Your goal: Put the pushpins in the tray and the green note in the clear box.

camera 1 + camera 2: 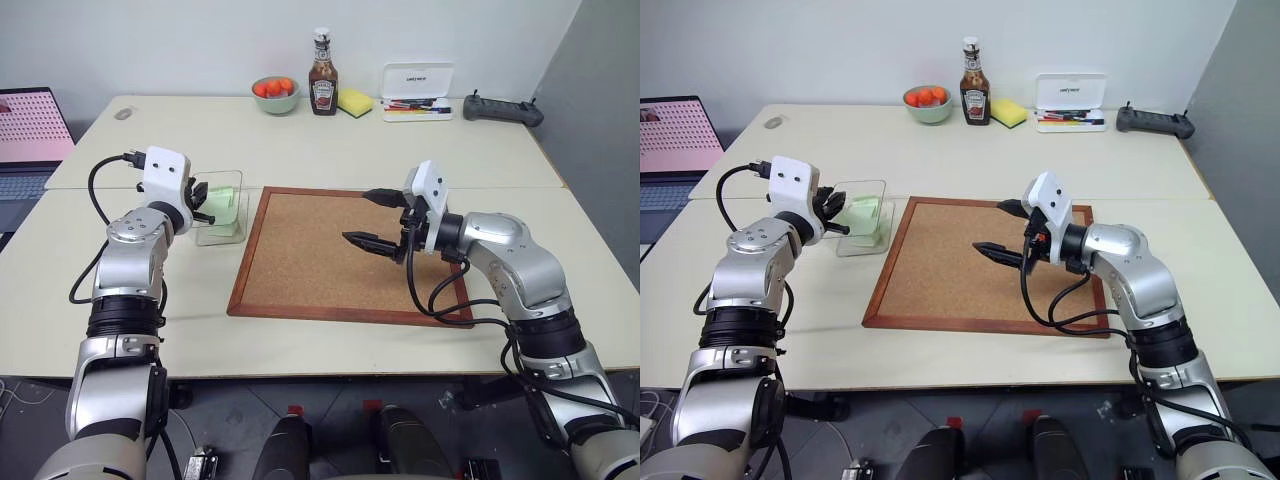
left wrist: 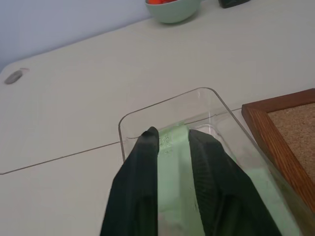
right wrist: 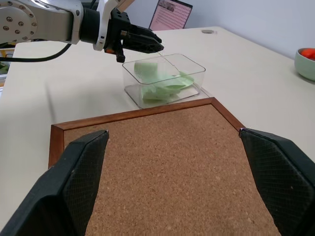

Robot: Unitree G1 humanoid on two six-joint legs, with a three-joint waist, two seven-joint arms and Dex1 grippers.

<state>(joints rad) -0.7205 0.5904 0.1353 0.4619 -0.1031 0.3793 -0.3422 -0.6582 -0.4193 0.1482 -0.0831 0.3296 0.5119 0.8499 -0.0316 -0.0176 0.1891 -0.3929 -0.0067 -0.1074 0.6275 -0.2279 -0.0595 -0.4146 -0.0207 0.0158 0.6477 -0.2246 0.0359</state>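
My left gripper (image 2: 170, 142) has its jaws parted a little over the clear box (image 1: 222, 216), and the green note (image 2: 172, 162) shows between the fingers; whether the pads are touching the paper or have let it go I cannot tell. My right gripper (image 1: 376, 220) stands with its jaws wide apart and nothing in them, hovering above the cork board (image 1: 330, 255).

The note lies inside the box, curled against the near wall, as the right wrist view makes plain (image 3: 165, 83). I judge that half of the task done, or as good as done once my left fingers draw clear.

The pushpins I cannot find: the board looks bare of them, and no tray appears on the table (image 1: 300, 140). So I cannot say from here whether that half is finished or waiting. What I can say is that nothing remains pinned on the board for me to pull.
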